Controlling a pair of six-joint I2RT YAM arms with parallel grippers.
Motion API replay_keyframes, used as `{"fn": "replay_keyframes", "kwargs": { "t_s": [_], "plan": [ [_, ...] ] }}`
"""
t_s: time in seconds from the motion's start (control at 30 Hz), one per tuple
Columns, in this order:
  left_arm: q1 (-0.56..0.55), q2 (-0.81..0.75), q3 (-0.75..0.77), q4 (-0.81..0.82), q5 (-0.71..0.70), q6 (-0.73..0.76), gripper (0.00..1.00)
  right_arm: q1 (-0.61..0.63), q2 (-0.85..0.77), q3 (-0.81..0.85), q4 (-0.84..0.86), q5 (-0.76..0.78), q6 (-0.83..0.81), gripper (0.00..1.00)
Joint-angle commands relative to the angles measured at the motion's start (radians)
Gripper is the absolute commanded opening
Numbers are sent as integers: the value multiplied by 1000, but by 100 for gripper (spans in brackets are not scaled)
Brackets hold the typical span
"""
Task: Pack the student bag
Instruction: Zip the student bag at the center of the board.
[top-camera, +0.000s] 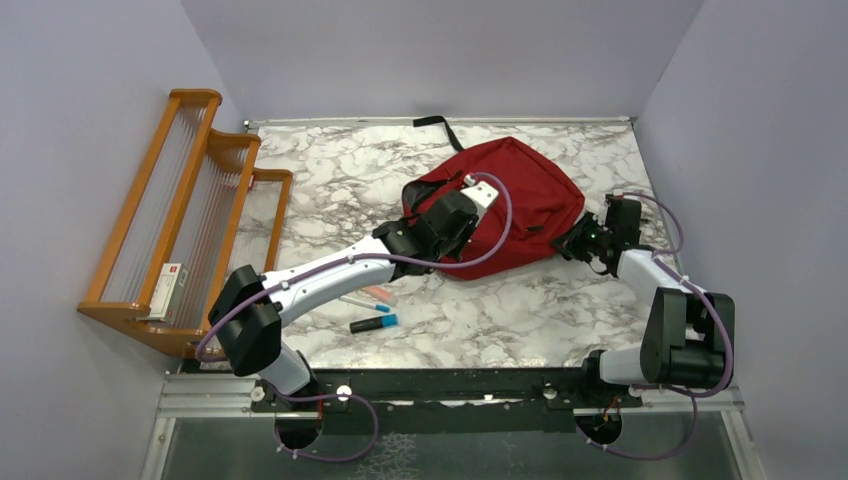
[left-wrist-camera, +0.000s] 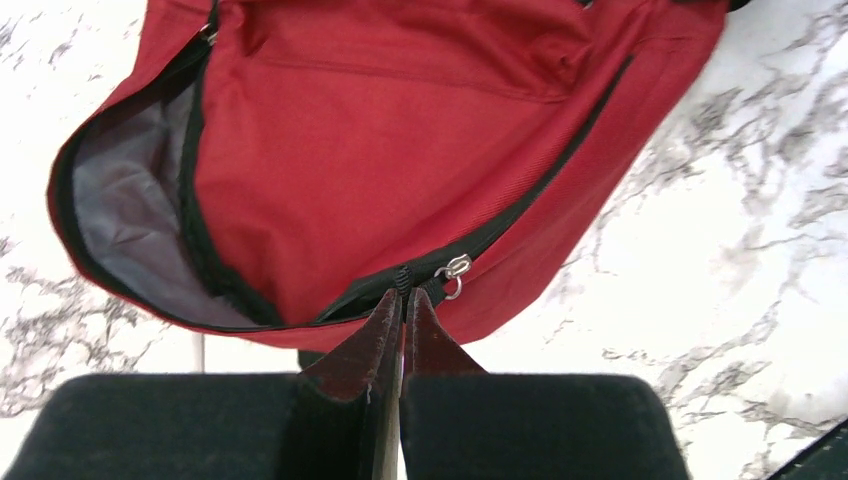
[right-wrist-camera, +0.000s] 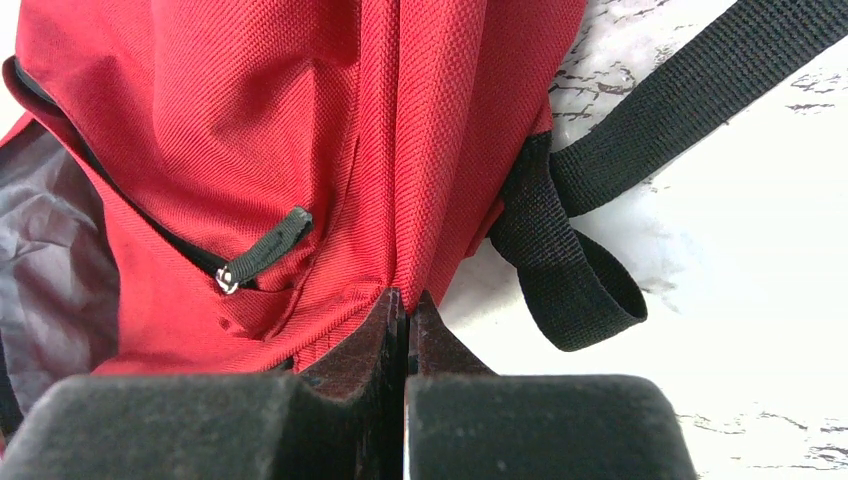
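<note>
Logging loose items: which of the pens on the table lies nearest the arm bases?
The black marker with the blue cap; the pink marker and the thin pen lie just beyond it, toward the red backpack.

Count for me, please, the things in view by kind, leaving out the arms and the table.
Student bag: 1
Pens or markers: 3
Wooden rack: 1
Small box on the rack: 1
Total: 6
</note>
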Motion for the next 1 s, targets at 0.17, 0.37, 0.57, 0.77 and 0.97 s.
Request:
{"fn": "replay_keyframes", "kwargs": {
  "t_s": [0.17, 0.37, 0.57, 0.77, 0.97],
  "plan": [
    [165, -96, -116, 29, -28, -20, 0, -24, -25, 26, -23, 65, -43, 5],
    [249, -85, -111, 138, 194, 16, 0, -24, -107, 24, -80, 37, -88, 23],
    [255, -36, -50, 164, 223, 67, 0, -25, -259, 69, -197, 64, -187, 51],
    [292, -71, -95, 218, 248, 51, 0, -24, -432, 101, -204, -60, -279, 64],
    [341, -106, -166, 287, 309, -22, 0, 32, -389, 159, -158, -302, -354, 65]
  ]
}}
